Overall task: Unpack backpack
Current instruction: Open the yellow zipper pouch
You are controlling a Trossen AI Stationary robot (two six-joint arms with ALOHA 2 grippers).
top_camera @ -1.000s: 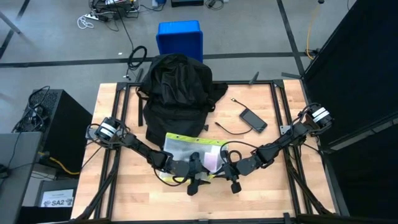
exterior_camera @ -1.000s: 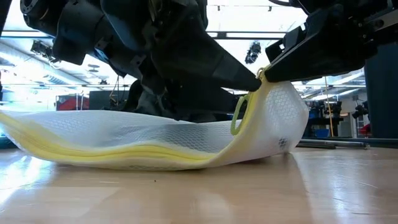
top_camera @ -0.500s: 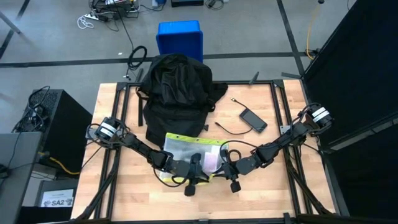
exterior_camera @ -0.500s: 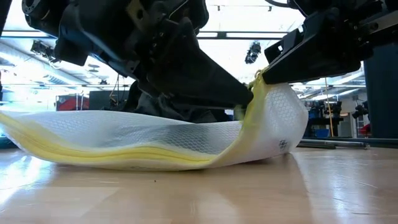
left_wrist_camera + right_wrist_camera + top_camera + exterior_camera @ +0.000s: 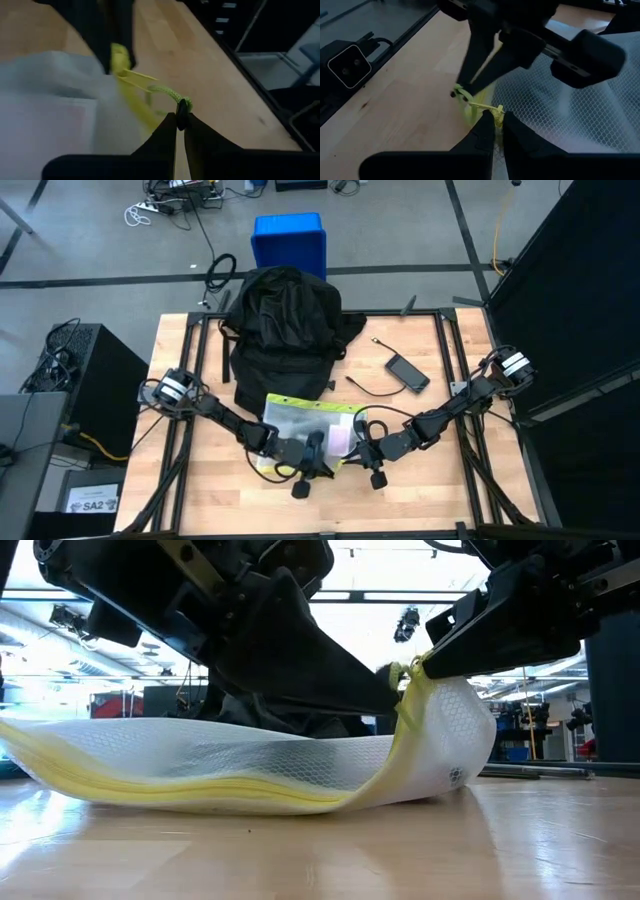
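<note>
**Both grippers pinched on the pouch's yellow zipper end, backpack behind them**

Left gripper (image 5: 180, 119) has its two dark fingers pressed together on the small dark tab at the end of a yellow-green braided pull cord (image 5: 165, 91). Right gripper (image 5: 494, 120) is likewise pinched on the yellow edge of the flat white mesh pouch with yellow trim (image 5: 305, 423), just beside the left one, so the two meet at the pouch's corner.

Progress, as I judge it: the pouch lies on the wooden table (image 5: 430, 490), and farther beyond the right gripper sit a black phone-like slab (image 5: 408, 372) and a thin dark cable (image 5: 372, 388), so some unpacking appears done. The large black fabric backpack (image 5: 283, 320) lies behind both grippers at the table's far side, touching or nearly touching the pouch. Opening the pouch seems the step in hand.

Hidden: whether the backpack still holds anything, and what is inside the pouch beyond a pale pinkish patch. The low view is partly blocked by the arms.
</note>
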